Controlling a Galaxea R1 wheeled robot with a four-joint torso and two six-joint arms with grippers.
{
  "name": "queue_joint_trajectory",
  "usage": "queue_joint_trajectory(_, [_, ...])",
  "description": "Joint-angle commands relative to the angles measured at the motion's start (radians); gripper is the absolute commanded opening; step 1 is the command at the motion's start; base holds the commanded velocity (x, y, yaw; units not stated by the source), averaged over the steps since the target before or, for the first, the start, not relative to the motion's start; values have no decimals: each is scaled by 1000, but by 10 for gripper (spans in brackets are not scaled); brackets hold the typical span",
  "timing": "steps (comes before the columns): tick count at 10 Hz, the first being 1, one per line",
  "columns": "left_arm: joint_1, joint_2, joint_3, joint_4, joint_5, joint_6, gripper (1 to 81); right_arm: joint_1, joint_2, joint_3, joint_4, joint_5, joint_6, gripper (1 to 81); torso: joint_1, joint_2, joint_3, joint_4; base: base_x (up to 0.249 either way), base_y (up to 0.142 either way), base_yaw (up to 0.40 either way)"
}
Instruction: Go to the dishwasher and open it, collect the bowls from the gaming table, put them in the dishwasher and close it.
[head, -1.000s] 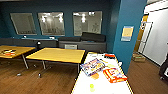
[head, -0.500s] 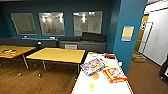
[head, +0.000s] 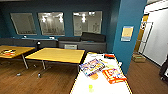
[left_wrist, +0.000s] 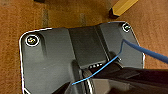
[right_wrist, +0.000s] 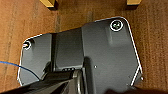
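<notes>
Judging from the head view, the task appears to be at an early or travelling stage: the gaming table (head: 100, 86), with its white top and yellow edge, is seen at the lower centre of the frame running up toward the middle, yet no bowl can be made out on it with certainty. No dishwasher is seen, so whether it has been opened cannot be judged. Collecting the bowls, loading them and closing the door are taken as still to be done.

Counted from largest to smallest: one wooden floor (head: 55, 80) is spread across the lower left and lower right of the frame. Three windows (head: 51, 23) are set in the dark blue wall along the upper left to upper centre. Two plain yellow-topped tables are seen, one (head: 58, 55) at centre left and one (head: 11, 51) at the far left edge. One dark sofa (head: 82, 45) is placed at the centre, below the windows. One poster (head: 127, 33) is fixed on the blue pillar at the upper right. On the white top, two colourful flat packets are counted, one bluish (head: 92, 67) and one orange (head: 113, 75), with one small red item (head: 109, 56) at the far end.

Whether the grippers are spread or pressed together cannot be told; in the wrist views the wooden floor lies below the arms.
</notes>
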Motion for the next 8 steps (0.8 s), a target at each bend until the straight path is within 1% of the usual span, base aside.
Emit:
queue_joint_trajectory(1, [-44,-11,-9,-8,51,1,811,38,18,9,1,-55,1,811,0,0,0,0,0,0,0])
queue_joint_trajectory(4, [-44,-12,-9,-8,51,0,811,34,6,11,11,-48,1,811,0,0,0,0,0,0,0])
queue_joint_trajectory(5, [-39,-12,-9,-6,47,0,811,30,-9,37,10,-41,1,811,0,0,0,0,0,0,0])
queue_joint_trajectory(6, [-38,-12,-7,-6,41,1,811,29,-40,80,8,-40,4,811,0,0,0,0,0,0,0])
queue_joint_trajectory(7, [-36,-11,-7,-5,41,1,811,23,-110,169,10,-28,10,811,0,0,0,0,0,0,0])
queue_joint_trajectory(8, [-38,-11,-7,-3,41,1,811,12,-192,282,16,8,14,811,0,0,0,0,0,0,0])
